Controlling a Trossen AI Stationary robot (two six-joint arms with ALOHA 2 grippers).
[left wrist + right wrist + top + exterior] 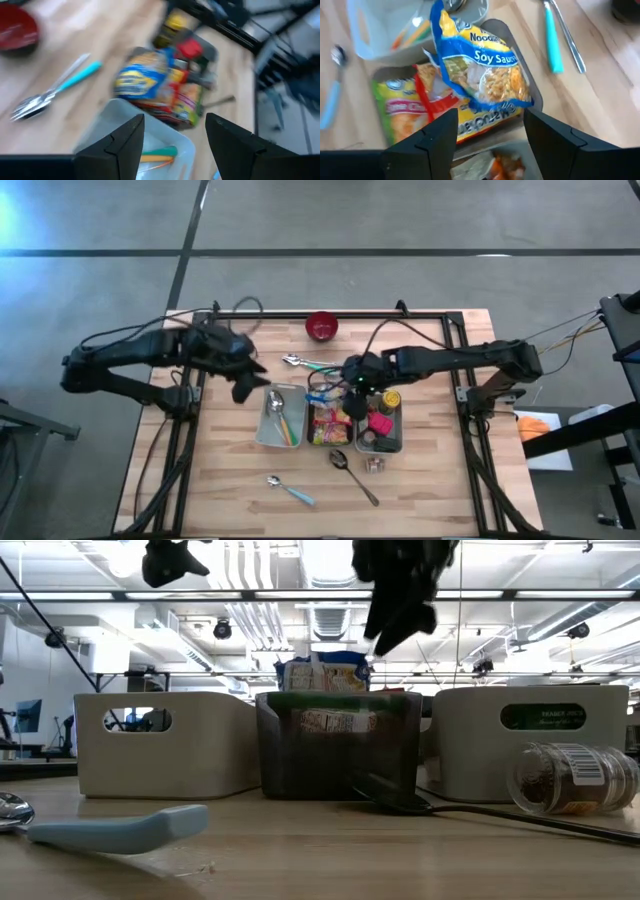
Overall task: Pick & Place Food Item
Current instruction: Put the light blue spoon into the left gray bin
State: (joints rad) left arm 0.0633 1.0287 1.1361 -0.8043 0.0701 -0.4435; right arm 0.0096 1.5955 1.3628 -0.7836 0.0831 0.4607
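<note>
Pale wooden tabletop (430, 480) below, my right claw (490, 131) hangs released over the blue-and-yellow soy-sauce noodle packet (480, 70), perched atop the dark middle bin (331, 443), so I reckon it could slide out.

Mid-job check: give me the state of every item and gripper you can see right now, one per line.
Right gripper: fingers open, above the noodle bin, empty.
Left gripper: fingers open, over the utensil bin, empty.
Soy sauce noodle packet: released, lying on top of the other packets.
Noodle bin: stacked with packets.
Utensil bin: holds utensils.
Red bowl: upright.
Spice jar: lying on its side on the table.
</note>
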